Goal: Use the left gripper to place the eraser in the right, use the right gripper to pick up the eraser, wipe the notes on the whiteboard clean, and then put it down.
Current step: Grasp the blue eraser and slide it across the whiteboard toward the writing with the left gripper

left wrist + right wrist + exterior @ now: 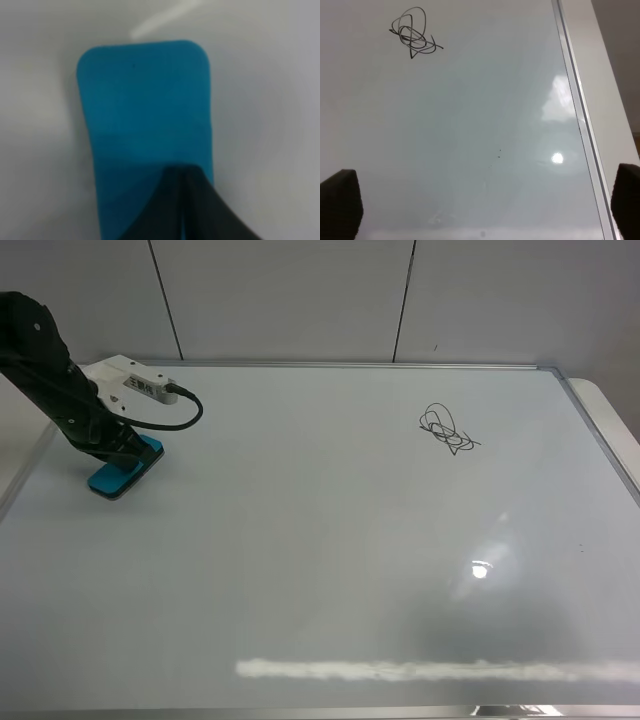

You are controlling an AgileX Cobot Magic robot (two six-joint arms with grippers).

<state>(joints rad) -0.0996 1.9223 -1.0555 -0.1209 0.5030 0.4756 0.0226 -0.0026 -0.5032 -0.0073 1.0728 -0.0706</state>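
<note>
Exterior high view: the eraser (108,480) lies at the nine o'clock edge of the whiteboard (300,540). The left gripper (125,448) is on it, grasp unclear. The right gripper (482,200) is spread and empty. The notes (447,430) at one o'clock are unwiped, so nearly everything remains.

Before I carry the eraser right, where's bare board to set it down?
Wide bare whiteboard between the eraser and the scribble, and nearer than the scribble out to the right frame. Crowded only far left, around eraser and cable.
</note>
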